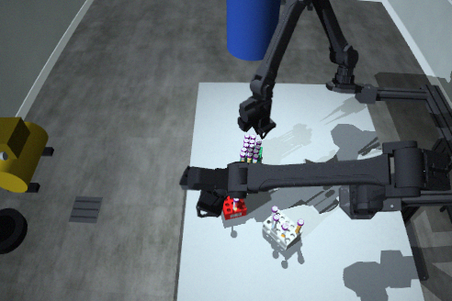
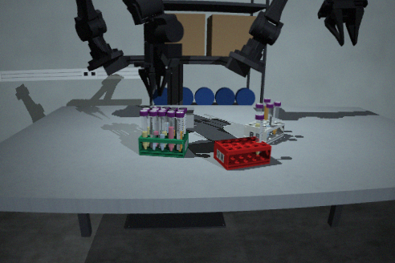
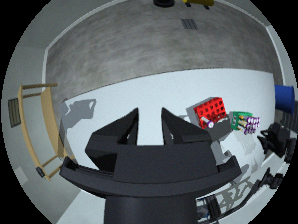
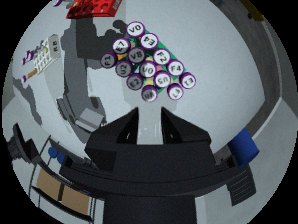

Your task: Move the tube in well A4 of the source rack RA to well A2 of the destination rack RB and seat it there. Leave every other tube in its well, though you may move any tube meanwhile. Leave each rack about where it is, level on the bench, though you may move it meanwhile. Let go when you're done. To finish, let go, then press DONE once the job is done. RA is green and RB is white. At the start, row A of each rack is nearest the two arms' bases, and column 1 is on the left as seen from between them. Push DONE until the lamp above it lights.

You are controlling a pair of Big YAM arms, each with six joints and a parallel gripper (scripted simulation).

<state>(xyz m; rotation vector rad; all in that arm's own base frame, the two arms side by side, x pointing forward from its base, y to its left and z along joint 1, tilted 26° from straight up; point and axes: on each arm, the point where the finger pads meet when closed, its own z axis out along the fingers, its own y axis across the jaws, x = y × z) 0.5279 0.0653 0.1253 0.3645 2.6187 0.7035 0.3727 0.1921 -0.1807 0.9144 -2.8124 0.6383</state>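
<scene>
The green rack RA (image 1: 258, 161) (image 2: 164, 151) (image 3: 235, 119) stands near the table's middle, full of several purple-capped tubes (image 4: 148, 69) (image 2: 161, 120). The white rack RB (image 1: 272, 236) (image 2: 254, 130) (image 4: 45, 55) stands apart from it and holds a few tubes (image 1: 285, 226) (image 2: 268, 106). My right gripper (image 4: 149, 111) (image 1: 257, 130) (image 2: 152, 86) hangs above the green rack, fingers apart with nothing between them. My left gripper (image 3: 150, 111) (image 2: 348, 38) is high above the table beyond the red rack, fingers apart and empty.
A red rack (image 1: 237, 212) (image 2: 242, 154) (image 3: 210, 109) (image 4: 95, 7) with one tube (image 1: 235, 202) lies between the green and white racks. A blue barrel (image 1: 252, 27) and a yellow machine (image 1: 15, 156) stand on the floor. Shelves with cardboard boxes (image 2: 205, 34) stand behind the table.
</scene>
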